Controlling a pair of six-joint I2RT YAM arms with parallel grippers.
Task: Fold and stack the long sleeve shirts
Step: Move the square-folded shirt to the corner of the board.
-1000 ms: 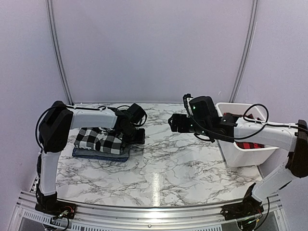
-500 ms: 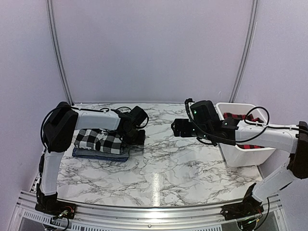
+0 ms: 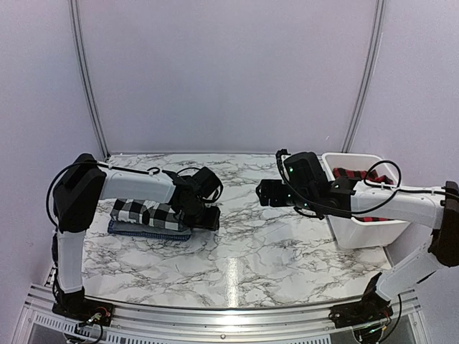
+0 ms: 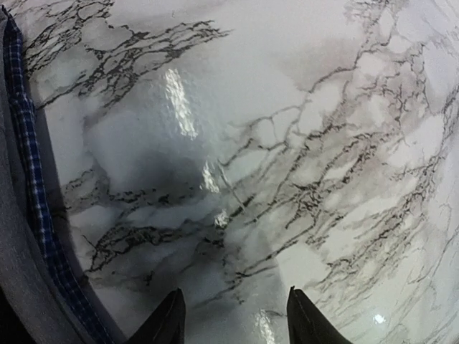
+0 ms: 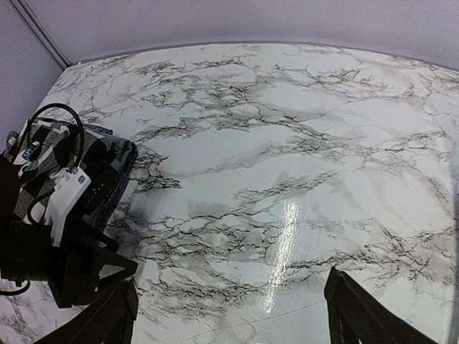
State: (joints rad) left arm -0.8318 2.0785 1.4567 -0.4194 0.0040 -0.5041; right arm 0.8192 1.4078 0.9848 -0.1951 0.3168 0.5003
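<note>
Currently, the black-and-white checked shirt (image 3: 147, 212) lies folded on top of a stack directly to the left of my left gripper (image 3: 208, 218). A blue-checked layer (image 3: 147, 231) lies under it. In the left wrist view, that blue-checked edge (image 4: 32, 201) runs along a grey layer (image 4: 11, 279) just left of my left fingertip. I cannot tell whether the grey cloth is a separate shirt.

Left gripper (image 4: 233, 319) state: released. Both fingertips are apart, with only bare marble table (image 4: 287, 143) between them. The gripper sits low at the right edge of the stack.

Right gripper (image 3: 264, 193) state: released. In the right wrist view its fingers (image 5: 358, 315) are spread wide over bare table, with nothing held. It hangs above the middle of the table, well apart from the stack.

The red-and-black checked shirt (image 3: 355, 174) is behind and to the right of my right gripper. It lies bunched inside the white bin (image 3: 358, 233).

Progress assessment:
- Done: at least two folded layers are stacked, with the checked flannel on top.
- Remaining: the red-and-black shirt is not yet out of the bin. It must be spread, folded and placed on the stack.
</note>
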